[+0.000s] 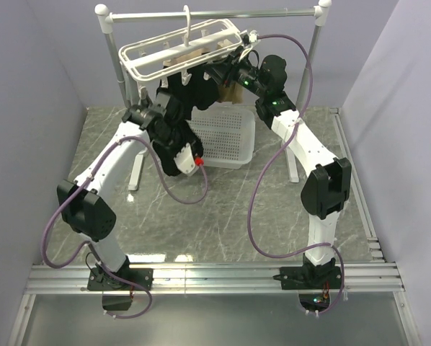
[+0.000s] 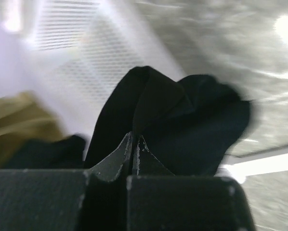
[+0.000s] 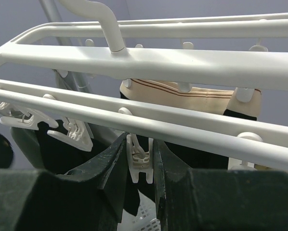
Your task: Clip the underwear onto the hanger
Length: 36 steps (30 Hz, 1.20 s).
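Left arm, elbow bent, reaches far; left gripper fingers pinch together on the black underwear, held above the basket beneath the hanger. Right arm extends up to the hanger; right gripper fingers clamp a clip peg.

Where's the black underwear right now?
The underwear is pinched in the left gripper, centre of the left wrist view, white basket behind it.

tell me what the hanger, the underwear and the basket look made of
hanger: likely moulded plastic, smooth white with soft sheen. underwear: soft matte black fabric, it folds and drapes. basket: probably white plastic, walls perforated in rows.
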Each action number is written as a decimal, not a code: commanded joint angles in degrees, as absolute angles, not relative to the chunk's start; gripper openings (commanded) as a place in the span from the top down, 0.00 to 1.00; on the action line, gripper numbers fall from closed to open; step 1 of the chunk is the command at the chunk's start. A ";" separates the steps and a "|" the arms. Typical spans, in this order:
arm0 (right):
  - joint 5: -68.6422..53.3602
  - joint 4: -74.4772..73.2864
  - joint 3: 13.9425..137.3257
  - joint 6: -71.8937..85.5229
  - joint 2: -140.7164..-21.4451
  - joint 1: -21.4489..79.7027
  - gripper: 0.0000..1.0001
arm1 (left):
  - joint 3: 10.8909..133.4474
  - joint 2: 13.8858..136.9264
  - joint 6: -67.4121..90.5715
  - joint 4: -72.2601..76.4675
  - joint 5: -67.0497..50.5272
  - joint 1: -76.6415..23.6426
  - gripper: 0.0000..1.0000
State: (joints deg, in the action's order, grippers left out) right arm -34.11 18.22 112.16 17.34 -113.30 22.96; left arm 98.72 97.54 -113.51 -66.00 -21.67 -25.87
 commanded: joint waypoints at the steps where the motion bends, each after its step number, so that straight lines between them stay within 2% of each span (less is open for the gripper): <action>1: -34.45 18.19 111.36 17.58 -111.54 22.32 1.00 | 108.80 99.05 -111.49 -75.06 -30.67 -26.45 1.00; 5: -34.36 18.02 110.39 17.40 -110.83 22.24 1.00 | 110.57 98.09 -102.76 -73.13 -32.87 -26.45 1.00; 14: -34.98 18.19 109.16 17.67 -110.22 22.32 1.00 | 96.52 91.06 -95.90 -60.75 -32.87 -27.86 1.00; 20: -34.81 19.33 107.14 17.75 -108.90 22.32 1.00 | 95.37 91.93 -87.21 -56.18 -31.74 -29.35 1.00; 23: -34.89 19.51 106.26 17.58 -108.46 22.24 1.00 | 92.83 92.28 -89.11 -56.07 -28.32 -29.62 1.00; 26: -35.07 19.42 106.17 17.32 -108.28 22.32 1.00 | 90.27 92.29 -98.06 -59.41 -24.36 -30.23 0.99; 35: -35.24 19.86 106.44 17.67 -108.46 22.24 1.00 | 87.10 91.32 -101.24 -53.09 -20.04 -31.99 0.84; 36: -35.24 19.95 106.35 17.67 -108.54 22.24 1.00 | 86.93 90.97 -101.77 -52.39 -20.21 -32.08 0.78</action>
State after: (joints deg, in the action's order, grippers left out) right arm -34.17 20.58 107.26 17.58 -110.48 22.85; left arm 87.22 93.43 -99.00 -55.68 -20.99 -31.59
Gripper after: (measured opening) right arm 0.307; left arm 0.191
